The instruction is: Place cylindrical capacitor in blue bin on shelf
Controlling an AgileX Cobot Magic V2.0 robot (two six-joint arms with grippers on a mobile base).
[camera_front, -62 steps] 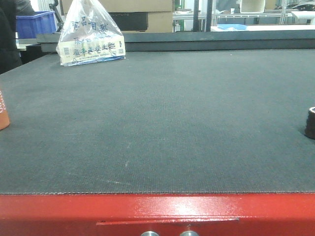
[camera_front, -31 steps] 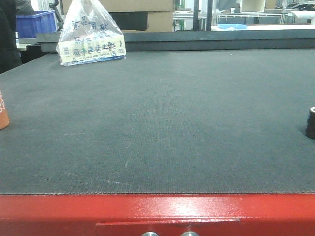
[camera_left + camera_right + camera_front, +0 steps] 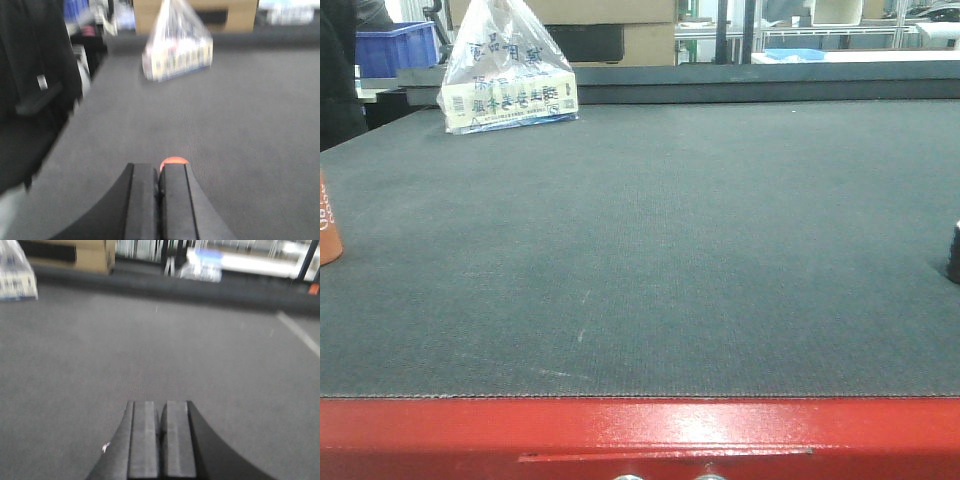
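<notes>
Closest in, my left gripper (image 3: pixel 159 175) is sitting with its fingers pressed together on nothing, and my right gripper (image 3: pixel 161 412) is showing the same, closed and empty. Both are hovering low over the mat (image 3: pixel 650 250). Both wrist views are coming through blurred. An orange-red spot (image 3: pixel 173 160) is peeking out just past the left tips; I am taking it for the top of the orange container (image 3: pixel 328 225), though I cannot be sure.

The capacitor (image 3: pixel 954 252) is resting on the mat, cut off by the right border of the front view, and the right wrist camera is catching only a small white glint of it. So I am judging that it is lying just to the left of the right gripper's tips, making that the nearer arm. It is looking upright, but only a sliver is showing.

Farther ahead of the left gripper a bagged pack (image 3: pixel 508 75) is standing, and behind it a blue crate (image 3: pixel 395 47). I am not seeing the shelf
</notes>
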